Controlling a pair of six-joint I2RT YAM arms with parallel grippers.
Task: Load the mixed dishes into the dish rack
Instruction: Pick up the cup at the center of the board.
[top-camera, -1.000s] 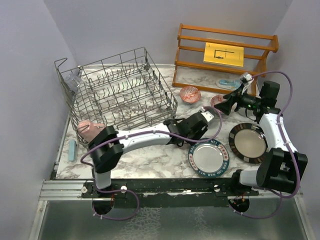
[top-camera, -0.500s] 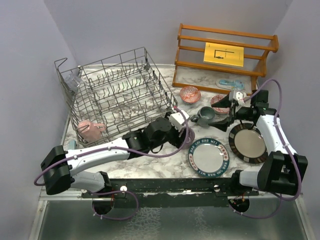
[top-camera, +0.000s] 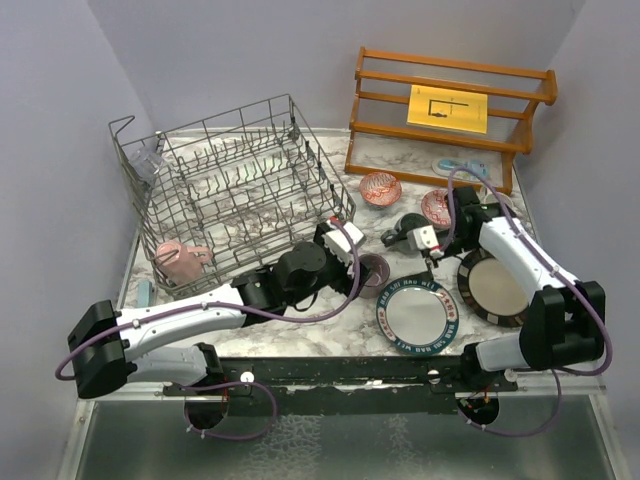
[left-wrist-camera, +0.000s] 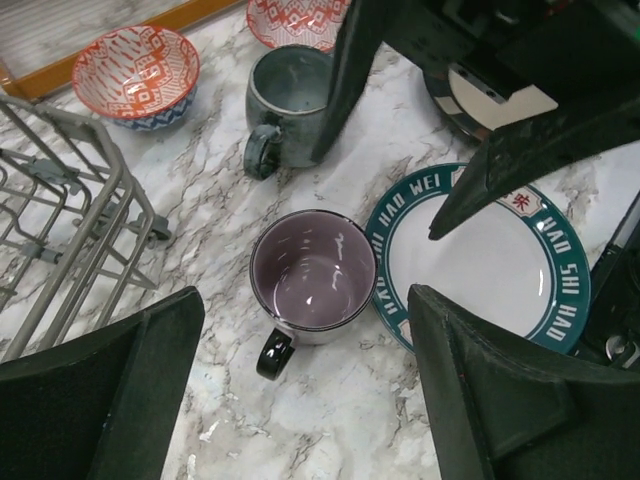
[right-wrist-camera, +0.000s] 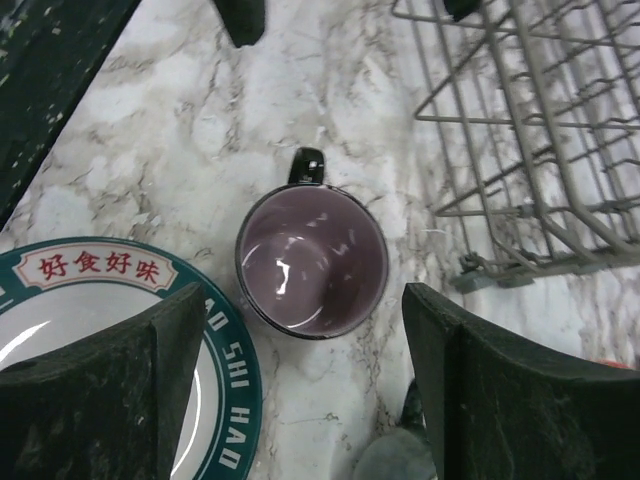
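Orange-brown wooden slatted shelf (top-camera: 450, 67), with a yellow card (top-camera: 447, 108) propped against its middle rails, a flat light-blue-and-white item (top-camera: 455, 165) lying under its lowest rail, and the marble tabletop (top-camera: 320, 325) spreading before it

**Mauve mug between 2 arms**

Your mauve mug (top-camera: 375, 270) stands upright on the bench (top-camera: 330, 335), between the dish rack (top-camera: 235, 195) and the blue-rimmed plate (top-camera: 416, 315). Your left gripper (top-camera: 357, 262) sits just beside it. The right gripper (top-camera: 432, 258) hangs near the grey mug (top-camera: 408, 230). 1 pink mug (top-camera: 180, 260) lies in the rack.
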